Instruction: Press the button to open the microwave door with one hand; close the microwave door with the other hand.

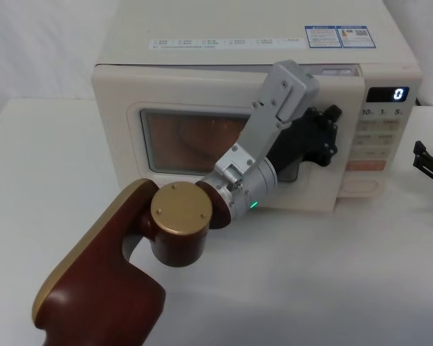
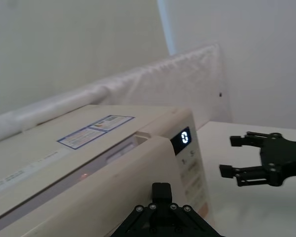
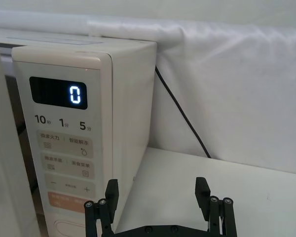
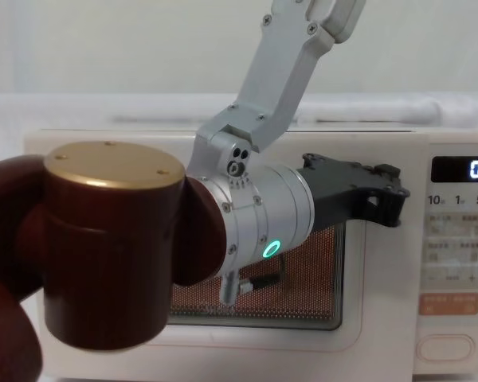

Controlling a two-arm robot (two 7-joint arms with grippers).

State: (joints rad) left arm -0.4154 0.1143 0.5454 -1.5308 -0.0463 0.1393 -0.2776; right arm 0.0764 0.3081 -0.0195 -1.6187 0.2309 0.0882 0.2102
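The cream microwave door (image 1: 180, 137) with its dark window stands slightly ajar, a thin gap showing at its top right corner. My left gripper (image 1: 332, 131), black on a silver wrist with a green ring light, rests shut against the door's right edge (image 4: 358, 263). In the left wrist view its fingers (image 2: 161, 190) meet against the door's front. The wide cream button (image 1: 361, 186) lies at the foot of the control panel (image 4: 446, 348). My right gripper (image 1: 423, 163) hangs open to the right of the microwave, clear of the button (image 3: 71, 229), with nothing between its fingers (image 3: 157, 190).
The panel's display (image 3: 75, 94) reads 0. A black power cable (image 3: 182, 113) runs down the white cloth behind the microwave. My left arm's maroon and gold joint hangs over the table in front of the door. White tabletop (image 3: 212, 192) lies right of the microwave.
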